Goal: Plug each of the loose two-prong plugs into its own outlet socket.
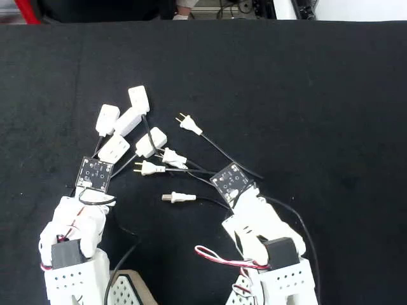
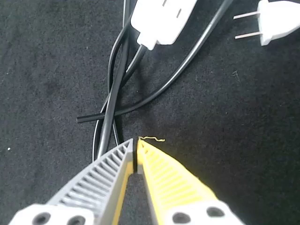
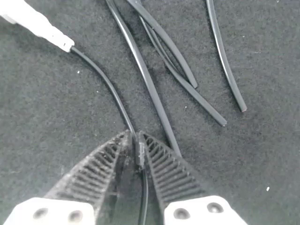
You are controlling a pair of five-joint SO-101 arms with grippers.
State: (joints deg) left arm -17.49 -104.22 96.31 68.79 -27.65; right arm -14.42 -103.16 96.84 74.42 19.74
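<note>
Several white outlet sockets (image 1: 114, 147) lie clustered at the left middle of the black table, black cords trailing from them. Several loose white two-prong plugs lie to their right: one (image 1: 189, 124) farthest back, two (image 1: 149, 168) side by side, and one (image 1: 178, 197) nearest the arms. My left gripper (image 2: 137, 145) is shut and empty, just short of crossing cords; beyond it lie a socket (image 2: 161, 18) and a plug (image 2: 276, 23). My right gripper (image 3: 136, 140) is shut on the thin black cord (image 3: 101, 77) of the nearest plug (image 3: 33, 21).
Loose black cord ends (image 3: 187, 89) lie on the cloth just beyond the right gripper. The left arm (image 1: 76, 235) and right arm (image 1: 261, 229) sit at the near edge. The table's far strip and right side are bare black cloth (image 1: 318, 95).
</note>
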